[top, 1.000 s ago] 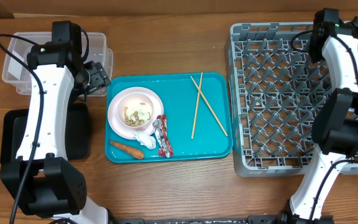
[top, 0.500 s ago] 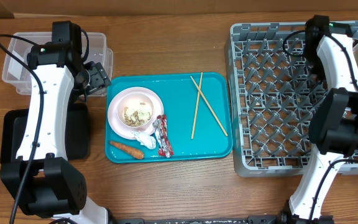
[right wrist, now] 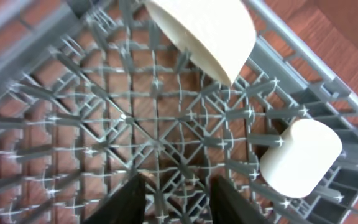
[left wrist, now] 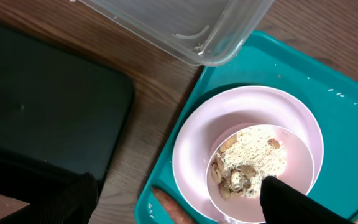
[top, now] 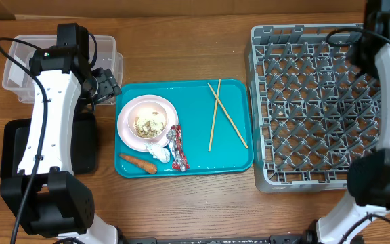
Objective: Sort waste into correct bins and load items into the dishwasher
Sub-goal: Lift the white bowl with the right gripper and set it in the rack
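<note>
The round pale pink plate (top: 147, 123) lies on the teal tray with a small pale pink bowl of rice-like scraps (top: 149, 124) on it. The tissue (top: 156, 150), red-and-silver wrapper (top: 177, 147) and carrot (top: 138, 163) lie beside it, and the chopsticks (top: 219, 114) lie crossed to the right. My left gripper (top: 105, 84) is open and empty, beside the clear tub (top: 19, 68). In the left wrist view it (left wrist: 179, 205) hovers over the plate (left wrist: 191, 149), the bowl of scraps (left wrist: 253, 158) and the carrot's tip (left wrist: 166, 204). My right gripper (top: 359, 49) (right wrist: 178, 198) is open and empty over the grey dish rack (top: 296, 135) (right wrist: 104, 112).
The teal tray (top: 235, 146) sits mid-table. The black tray (top: 15, 146) (left wrist: 42, 106) lies front left under the left arm, and the clear tub's corner (left wrist: 185, 25) reaches toward the teal tray. Two white rounded shapes (right wrist: 300, 155) show at the rack's edge; I cannot tell what they are.
My right arm has swung toward the rack's back right corner. The left arm and everything on the teal tray have stayed in place.
</note>
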